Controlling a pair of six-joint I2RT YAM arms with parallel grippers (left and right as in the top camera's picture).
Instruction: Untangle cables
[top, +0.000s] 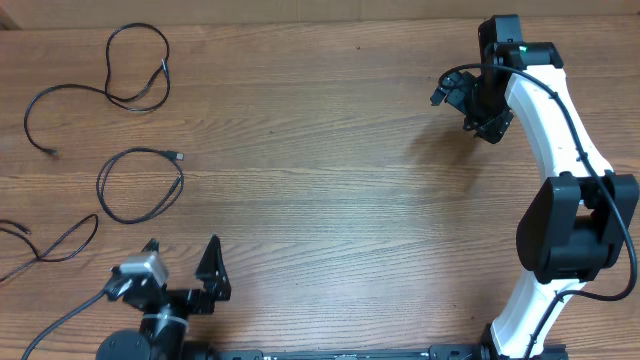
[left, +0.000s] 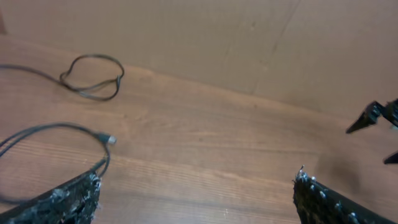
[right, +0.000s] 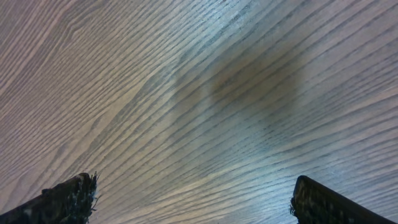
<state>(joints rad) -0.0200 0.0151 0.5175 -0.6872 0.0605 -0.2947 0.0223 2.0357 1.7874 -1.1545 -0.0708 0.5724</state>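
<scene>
Three thin black cables lie apart on the left of the wooden table (top: 330, 180). One loops at the back left (top: 166, 80) and also shows far off in the left wrist view (left: 96, 56). A second forms an oval (top: 99, 185) ending in a silver-tipped plug (left: 109, 139). The third (top: 40, 257) runs off the left edge. My left gripper (top: 182, 258) hangs open near the front edge, just right of the third cable, holding nothing (left: 196, 186). My right gripper (top: 458, 110) is open over bare wood at the back right, far from every cable (right: 196, 193).
The right arm's white links (top: 560, 150) stand along the right side. A cardboard-coloured wall (left: 249, 37) rises behind the table's far edge. The right gripper's black fingers (left: 376, 115) show at the right edge of the left wrist view.
</scene>
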